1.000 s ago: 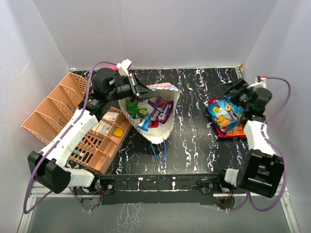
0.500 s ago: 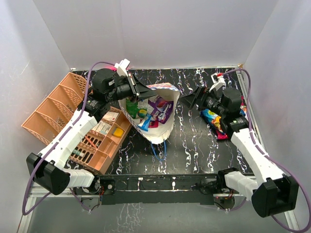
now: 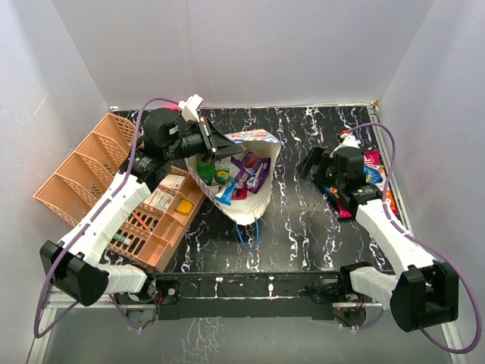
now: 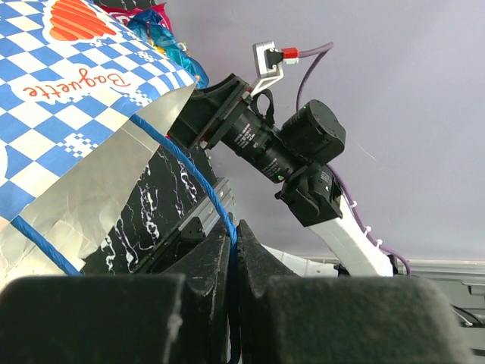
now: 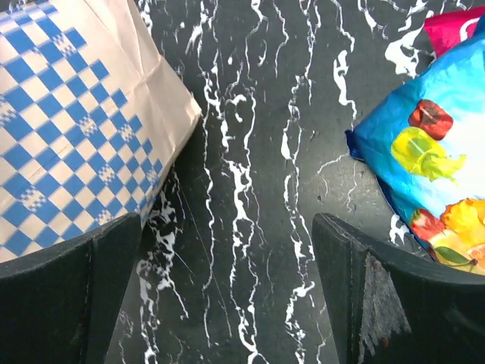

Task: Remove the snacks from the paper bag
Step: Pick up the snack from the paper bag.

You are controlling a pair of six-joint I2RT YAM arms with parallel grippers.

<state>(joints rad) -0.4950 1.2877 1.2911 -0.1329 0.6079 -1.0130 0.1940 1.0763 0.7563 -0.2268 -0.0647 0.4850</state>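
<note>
Creased paper bag (image 3: 251, 203), glossy crinkly snacks (image 3: 247, 174), black marbled table (image 3: 303, 221)

The black, white-veined worktop (image 3: 303, 220) is carrying a paper bag (image 3: 248, 206) near its middle, a peach basket (image 3: 79, 171) is sitting at its left edge, and snack packets (image 3: 373, 159) are lying by its right edge.

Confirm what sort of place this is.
Probably a robot test cell: plain white walls box in a black marbled table, and the paper bag and peach basket look like staged props.
</note>
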